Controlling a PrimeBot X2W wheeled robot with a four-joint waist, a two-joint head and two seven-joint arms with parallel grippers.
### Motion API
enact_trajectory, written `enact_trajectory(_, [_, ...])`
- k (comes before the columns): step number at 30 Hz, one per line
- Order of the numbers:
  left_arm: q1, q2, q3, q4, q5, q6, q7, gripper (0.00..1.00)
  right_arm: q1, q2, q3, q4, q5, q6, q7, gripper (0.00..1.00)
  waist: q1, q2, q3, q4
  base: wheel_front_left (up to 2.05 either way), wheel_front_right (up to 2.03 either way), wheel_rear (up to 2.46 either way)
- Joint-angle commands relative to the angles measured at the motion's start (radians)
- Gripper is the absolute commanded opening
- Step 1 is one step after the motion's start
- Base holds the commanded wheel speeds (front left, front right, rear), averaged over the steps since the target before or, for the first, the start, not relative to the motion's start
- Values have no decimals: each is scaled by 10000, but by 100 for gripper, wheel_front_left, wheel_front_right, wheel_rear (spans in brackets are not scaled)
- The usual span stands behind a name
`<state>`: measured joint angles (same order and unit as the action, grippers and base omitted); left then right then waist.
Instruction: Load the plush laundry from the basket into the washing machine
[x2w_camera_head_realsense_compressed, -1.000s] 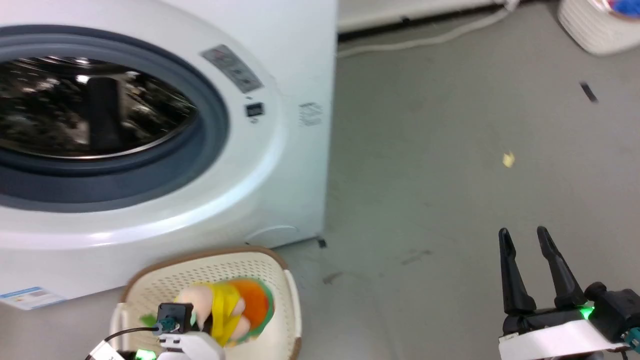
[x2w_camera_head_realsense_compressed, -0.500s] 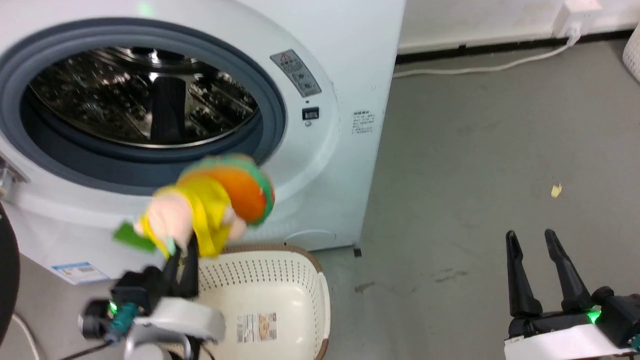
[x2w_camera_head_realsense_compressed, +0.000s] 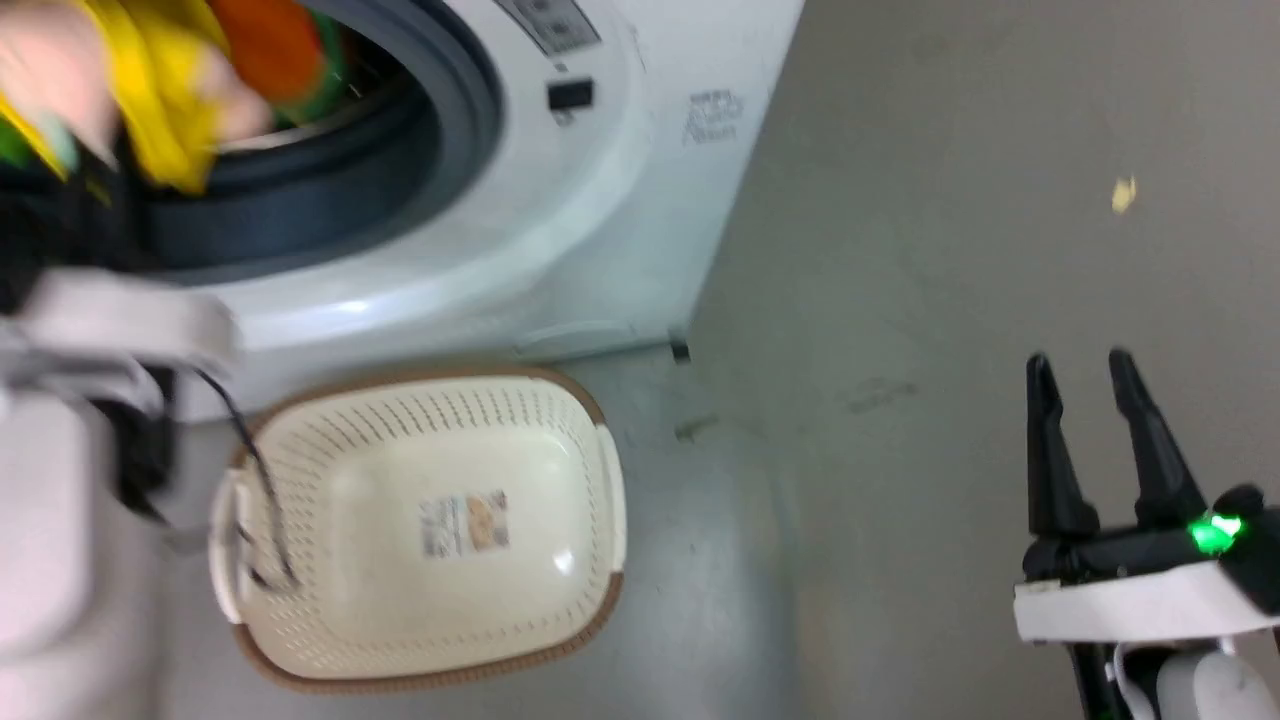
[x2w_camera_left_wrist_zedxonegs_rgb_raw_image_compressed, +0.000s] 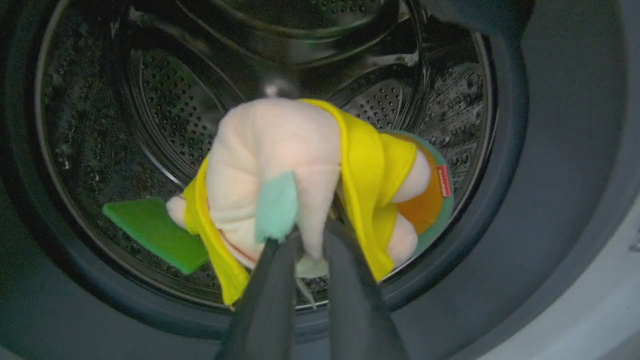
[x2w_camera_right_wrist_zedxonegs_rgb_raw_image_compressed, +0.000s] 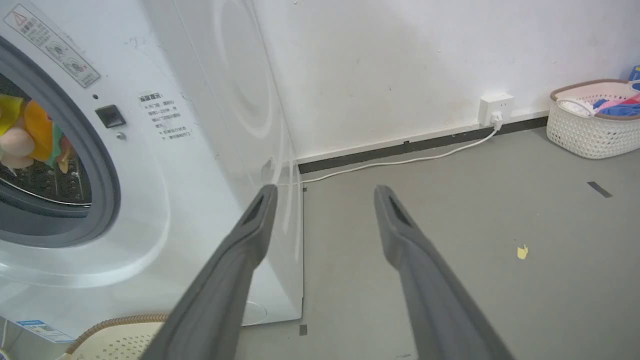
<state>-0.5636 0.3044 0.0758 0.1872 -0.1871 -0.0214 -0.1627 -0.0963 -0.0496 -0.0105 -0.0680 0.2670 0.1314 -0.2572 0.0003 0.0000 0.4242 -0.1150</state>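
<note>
The left end effector (x2w_camera_left_wrist_zedxonegs_rgb_raw_image_compressed: 300, 239) pinches the plush laundry (x2w_camera_left_wrist_zedxonegs_rgb_raw_image_compressed: 295, 150) near its peach-pink head, dark fingers pressed close on the fabric. It holds the doll at the grey-gasketed porthole of the washing machine (x2w_camera_head_realsense_compressed: 560, 230), in front of the steel drum (x2w_camera_left_wrist_zedxonegs_rgb_raw_image_compressed: 175, 100). The right end effector (x2w_camera_head_realsense_compressed: 1078, 362) hangs spread above the grey floor (x2w_camera_head_realsense_compressed: 900, 250), well apart from the cream basket (x2w_camera_head_realsense_compressed: 440, 415), which sits just before the machine.

The doll (x2w_camera_left_wrist_zedxonegs_rgb_raw_image_compressed: 300, 165), lying in the basket (x2w_camera_head_realsense_compressed: 330, 440) one second earlier, has been raised by the left gripper (x2w_camera_left_wrist_zedxonegs_rgb_raw_image_compressed: 300, 237) to the mouth of the washer (x2w_camera_head_realsense_compressed: 620, 200), before the drum (x2w_camera_left_wrist_zedxonegs_rgb_raw_image_compressed: 175, 100). The basket now lies empty, its floor label (x2w_camera_head_realsense_compressed: 465, 525) uncovered. The head camera has also shifted.
</note>
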Motion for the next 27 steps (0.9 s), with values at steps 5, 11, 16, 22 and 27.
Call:
enact_trajectory(5, [-2055, 1127, -21, 1017, 155, -346, 1185, 0, -589, -6, -74, -120, 286, -7, -45, 100, -3, 0, 1754, -782, 0, 0, 0])
enact_trajectory(11, [-4474, 2364, -494, 2912, 695, -634, 2852, 0, -1073, -6, -144, -165, 603, -7, -45, 100, -3, 0, 2646, -1188, 0, 0, 0])
enact_trajectory(16, [-5887, 2798, -980, 4351, 1000, -780, 4051, 0, -1249, -6, -57, -125, 762, -7, -46, 100, -3, 0, 3017, -1398, 0, 0, 0])
enact_trajectory(22, [-6738, 2909, -1394, 5614, 998, -922, 4981, 0, -1363, -6, 14, -51, 872, -7, -46, 100, -3, 0, 3115, -1496, 0, 0, 0])
enact_trajectory(27, [-6852, 2765, -1599, 6096, 921, -953, 4766, 0, -1366, -6, -6, 2, 840, -7, -46, 100, -3, 0, 2967, -1425, 0, 0, 0])
